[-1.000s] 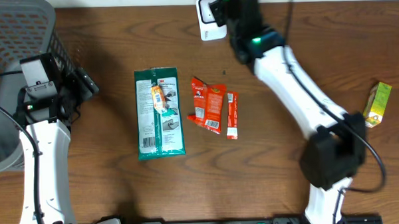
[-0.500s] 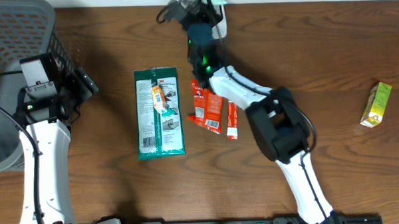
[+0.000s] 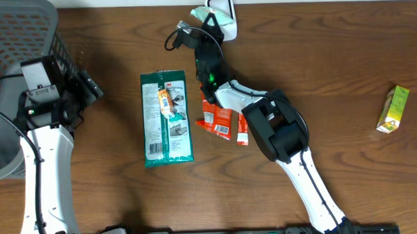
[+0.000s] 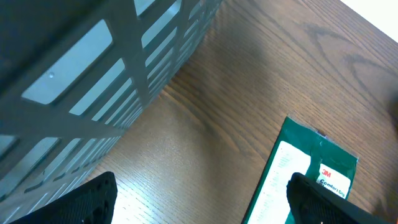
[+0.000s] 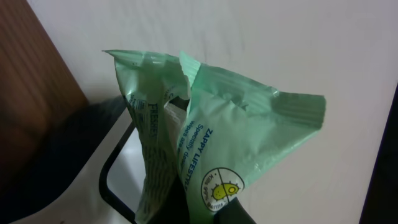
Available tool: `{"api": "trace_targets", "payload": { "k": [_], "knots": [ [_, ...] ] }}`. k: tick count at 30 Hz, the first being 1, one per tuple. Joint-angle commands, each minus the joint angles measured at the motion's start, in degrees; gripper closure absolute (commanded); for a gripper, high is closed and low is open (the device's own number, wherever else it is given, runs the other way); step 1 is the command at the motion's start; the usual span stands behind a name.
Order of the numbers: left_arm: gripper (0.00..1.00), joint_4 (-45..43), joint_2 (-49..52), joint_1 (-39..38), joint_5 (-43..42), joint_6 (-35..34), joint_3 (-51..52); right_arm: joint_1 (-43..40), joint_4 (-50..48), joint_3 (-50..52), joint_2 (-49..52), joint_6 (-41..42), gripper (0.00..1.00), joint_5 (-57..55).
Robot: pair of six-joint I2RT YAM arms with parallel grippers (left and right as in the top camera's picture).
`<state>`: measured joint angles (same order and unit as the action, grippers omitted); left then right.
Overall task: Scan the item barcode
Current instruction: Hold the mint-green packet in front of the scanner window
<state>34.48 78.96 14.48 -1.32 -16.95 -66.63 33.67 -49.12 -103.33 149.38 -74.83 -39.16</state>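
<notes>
A light green packet [image 5: 205, 143] is pinched in my shut right gripper [image 5: 205, 214], crumpled and upright, with printed text facing the camera. It hangs just over the white scanner [image 5: 127, 165], which has a black outline. From overhead, the packet [image 3: 206, 15] sits at the scanner's [image 3: 224, 7] left edge at the table's far side, with my right gripper [image 3: 202, 27] just below it. No barcode shows on the packet in any view. My left gripper [image 4: 202, 205] stands open above bare wood, beside the basket; overhead it [image 3: 93, 88] is at the left.
A grey mesh basket [image 3: 18, 40] fills the far left corner. A dark green 3M pack [image 3: 167, 118] lies mid-table, with red sachets [image 3: 221, 115] to its right, partly under my right arm. A yellow-green carton [image 3: 394, 109] stands at the right edge.
My right arm's elbow has swung left across the table and now lies over the red sachets. Its gripper stayed by the scanner and shifted slightly left. The left arm has not moved.
</notes>
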Motion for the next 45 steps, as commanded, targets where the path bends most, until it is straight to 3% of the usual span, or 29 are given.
{"api": "trace_targets", "payload": {
  "k": [1, 11, 16, 24, 30, 41, 45],
  "knots": [
    [0.12, -0.04, -0.94, 0.50, 0.74, -0.33, -0.79, 0.17, -0.87, -0.70, -0.28, -1.07, 0.99, 2.62],
    [0.12, -0.04, -0.94, 0.50, 0.74, -0.33, -0.79, 0.09, -5.57, -0.98, -0.28, -3.72, 0.99, 3.89],
    [0.12, -0.04, -0.94, 0.50, 0.74, -0.33, -0.79, -0.17, -2.99, -1.03, -0.28, -3.43, 0.99, 3.91],
    [0.12, -0.04, -0.94, 0.50, 0.74, -0.33, -0.79, -1.11, 1.66, -1.03, -0.28, 6.45, 0.99, 1.55],
    [0.12, -0.04, -0.94, 0.50, 0.74, -0.33, -0.79, -1.11, 1.44, -1.03, -0.28, 7.04, 0.99, 1.77],
    [0.12, -0.04, -0.94, 0.50, 0.74, -0.33, -0.79, -1.33, -9.73, -1.03, -0.28, 2.69, 0.99, 2.16],
    [0.12, -0.04, -0.94, 0.50, 0.74, -0.33, -0.79, -2.60, -9.27, -1.05, -0.28, 8.13, 0.99, 2.84]
  ]
}}
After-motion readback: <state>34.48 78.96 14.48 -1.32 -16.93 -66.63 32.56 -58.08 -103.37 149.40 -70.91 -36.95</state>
